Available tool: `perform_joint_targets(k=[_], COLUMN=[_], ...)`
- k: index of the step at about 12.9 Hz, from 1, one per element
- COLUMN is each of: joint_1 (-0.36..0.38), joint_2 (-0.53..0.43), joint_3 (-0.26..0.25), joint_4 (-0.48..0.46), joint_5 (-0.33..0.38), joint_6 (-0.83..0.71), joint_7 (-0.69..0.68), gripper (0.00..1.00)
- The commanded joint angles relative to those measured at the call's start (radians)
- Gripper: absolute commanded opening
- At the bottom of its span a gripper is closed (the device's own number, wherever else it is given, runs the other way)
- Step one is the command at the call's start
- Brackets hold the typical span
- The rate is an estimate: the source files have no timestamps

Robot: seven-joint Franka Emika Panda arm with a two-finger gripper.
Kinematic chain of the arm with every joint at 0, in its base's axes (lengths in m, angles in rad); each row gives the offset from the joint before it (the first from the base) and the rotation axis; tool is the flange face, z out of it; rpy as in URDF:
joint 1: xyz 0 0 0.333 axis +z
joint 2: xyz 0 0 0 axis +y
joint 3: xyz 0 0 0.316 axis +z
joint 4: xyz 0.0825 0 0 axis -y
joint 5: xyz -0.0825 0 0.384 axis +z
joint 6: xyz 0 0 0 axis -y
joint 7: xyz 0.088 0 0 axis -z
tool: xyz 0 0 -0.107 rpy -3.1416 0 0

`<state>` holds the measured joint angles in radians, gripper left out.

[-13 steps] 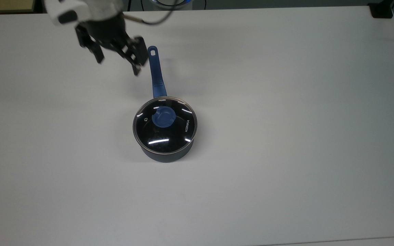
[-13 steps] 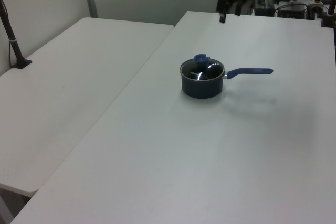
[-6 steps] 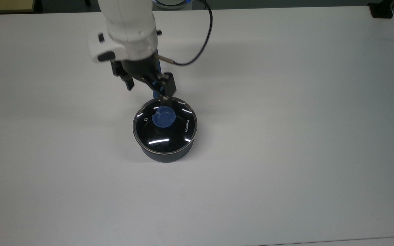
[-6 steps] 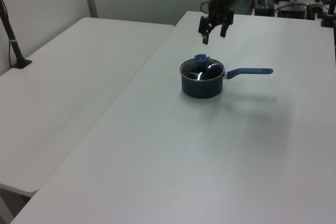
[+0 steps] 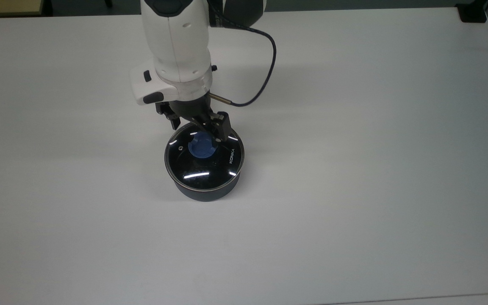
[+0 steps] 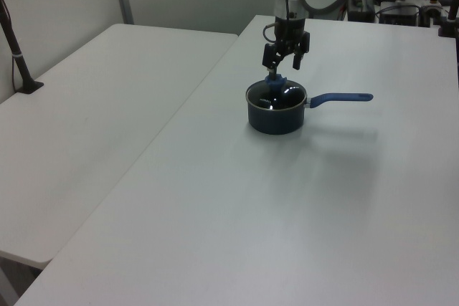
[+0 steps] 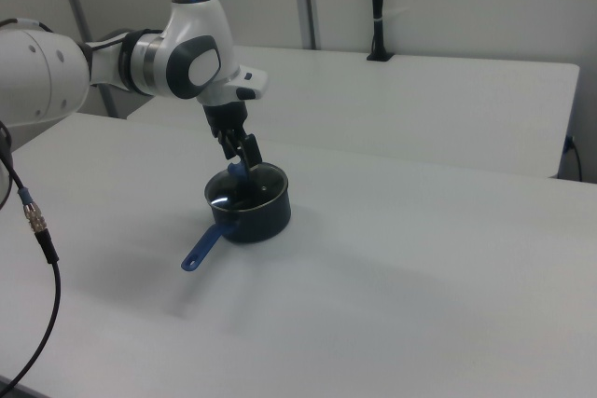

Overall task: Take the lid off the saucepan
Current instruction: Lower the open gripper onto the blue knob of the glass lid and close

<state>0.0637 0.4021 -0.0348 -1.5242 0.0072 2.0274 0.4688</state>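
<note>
The saucepan is a small dark navy pot standing near the middle of the white table. The lid, clear glass with a metal rim and white KONKA lettering, sits on it, its blue knob at the centre. My gripper hangs open just above the knob, one finger on each side of it and touching nothing. In the left view the gripper is right over the knob, and the long blue handle points to the left view's right. In the right view the gripper stands over the saucepan.
A black cable loops from the arm's wrist over the table. A second white table adjoins on the left view's left, with a black post at its edge. A dark object sits at the top view's upper right corner.
The arm has swung from near the top edge of the top view, beside the handle's end, to above the lid and has come down; the fingers stay open. Saucepan and lid have not moved.
</note>
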Motion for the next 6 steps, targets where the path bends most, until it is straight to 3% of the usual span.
perform_joint_targets(k=[1,3,6], joint_1=[0.021,0.034,0.041], joint_2=[0.033,0.049,0.049], joint_3=[-0.004,-0.004,-0.004], joint_4=[0.012,0.012,0.013], joint_5=[-0.041,-0.046,-0.05], joint_6=[0.062,0.071,0.071], joint_7=[0.071,0.074,0.079], gripper=[1.0,1.0,0.8])
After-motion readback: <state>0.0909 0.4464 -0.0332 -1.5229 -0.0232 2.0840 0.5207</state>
